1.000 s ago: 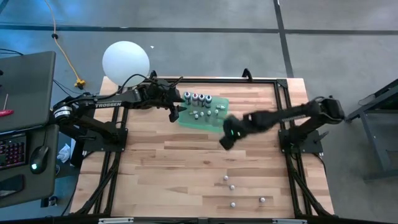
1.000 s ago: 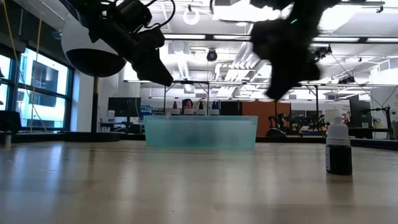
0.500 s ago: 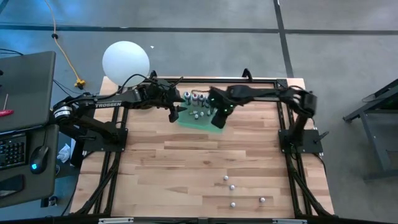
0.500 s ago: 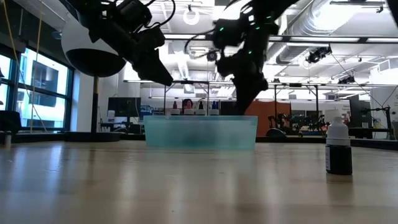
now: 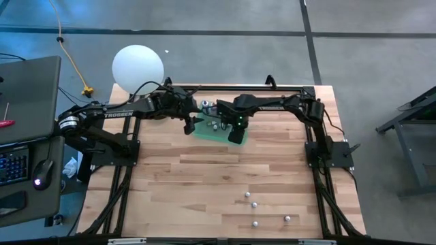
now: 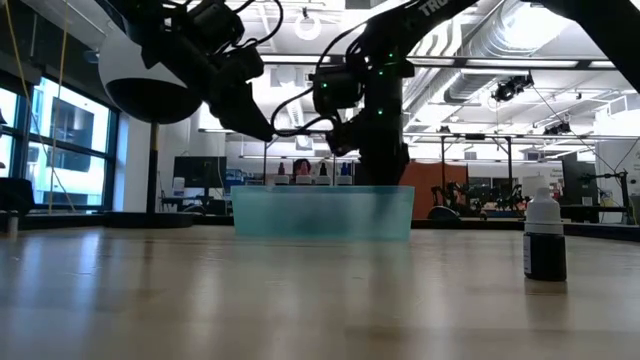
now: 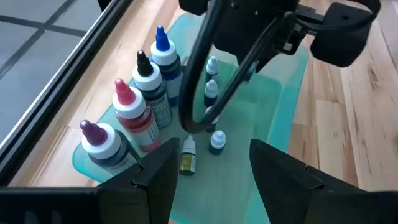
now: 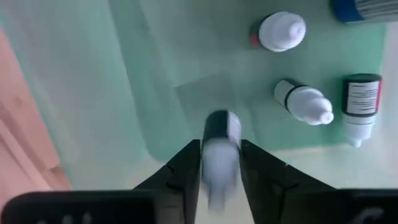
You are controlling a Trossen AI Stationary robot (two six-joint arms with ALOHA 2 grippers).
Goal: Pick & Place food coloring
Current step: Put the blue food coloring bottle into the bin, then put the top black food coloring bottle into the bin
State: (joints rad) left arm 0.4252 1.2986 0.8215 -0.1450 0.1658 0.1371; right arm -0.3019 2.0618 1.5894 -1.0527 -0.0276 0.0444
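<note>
While the right gripper (image 8: pixel 219 163) pinches a small bottle (image 8: pixel 221 146) above the green tray (image 8: pixel 155 74), the left gripper (image 7: pixel 211 165) hovers spread.

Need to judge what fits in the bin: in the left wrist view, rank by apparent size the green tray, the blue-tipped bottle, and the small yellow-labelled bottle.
1. The translucent green plastic tray, largest by far.
2. The tall blue-tipped bottle.
3. The small yellow-labelled bottle, smallest even though it sits nearer the camera, so the order holds.
</note>
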